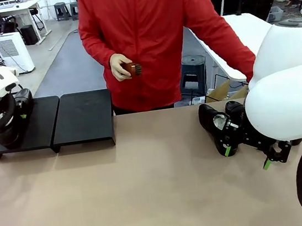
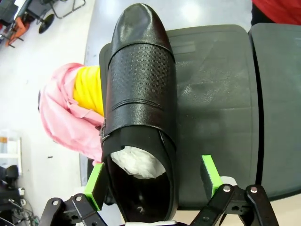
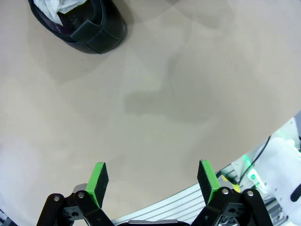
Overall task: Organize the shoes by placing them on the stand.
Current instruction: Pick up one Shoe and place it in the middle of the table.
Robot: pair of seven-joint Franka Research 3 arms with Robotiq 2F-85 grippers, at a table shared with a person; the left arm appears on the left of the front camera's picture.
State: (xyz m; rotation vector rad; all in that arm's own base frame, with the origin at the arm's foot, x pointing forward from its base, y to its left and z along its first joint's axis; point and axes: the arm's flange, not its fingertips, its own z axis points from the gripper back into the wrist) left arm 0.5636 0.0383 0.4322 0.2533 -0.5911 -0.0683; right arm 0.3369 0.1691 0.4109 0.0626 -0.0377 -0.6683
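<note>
Left claw (image 2: 153, 181) hung over the stand's (image 1: 82, 119) left platform, jaws spread wide, gripping nothing. One black shoe (image 2: 141, 94) lay flat on that platform between the green pads (image 2: 96, 183), heel toward the claw, toe at the far edge, white paper stuffed inside. One pad sat right against the shoe's side, maybe touching, couldn't tell. The other pad was clear of it. Pink and yellow cloth (image 2: 66, 117) showed past the platform's edge.

Person in a red jacket (image 1: 146, 35) stood at the far side, hand (image 1: 120, 67) holding a small brown brush (image 1: 132, 68).

More black shoes (image 1: 218, 118) lay on the table (image 1: 150, 191), well apart from the stand. Right claw (image 1: 247, 157) was just beside them over bare tabletop, jaws wide apart, empty.
</note>
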